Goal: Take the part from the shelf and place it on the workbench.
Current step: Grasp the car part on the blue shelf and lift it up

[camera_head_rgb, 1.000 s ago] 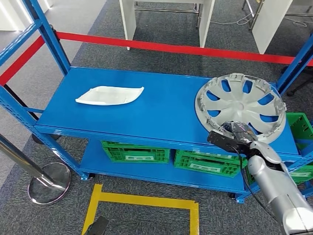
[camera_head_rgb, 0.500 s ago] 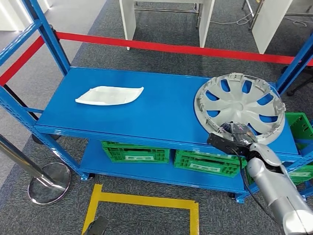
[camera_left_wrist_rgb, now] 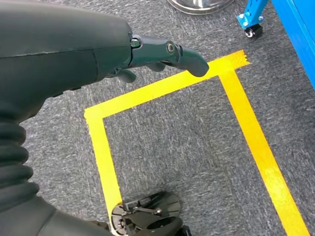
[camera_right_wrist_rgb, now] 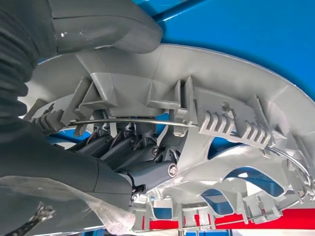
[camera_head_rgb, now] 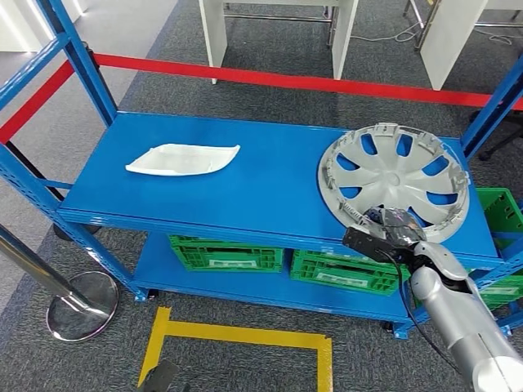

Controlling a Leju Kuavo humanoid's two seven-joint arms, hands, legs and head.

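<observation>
Your grey wheel cover lies at the right end of the blue shelf, its near rim at the shelf's front edge. Your right robot hand grips that near rim. From the head view you see the hand only as a dark shape at the rim. The right wrist view gives you the grip itself: the thick thumb lies over the rim's outer side and the dark fingers curl up into the ribbed underside of the wheel cover.

Your left robot hand hangs over grey carpet and yellow floor tape, fingers stretched out and holding nothing.

A white curved panel lies near the shelf's left end, well apart from the cover. Green crates sit on the lower shelf. A red barrier tape runs behind.
</observation>
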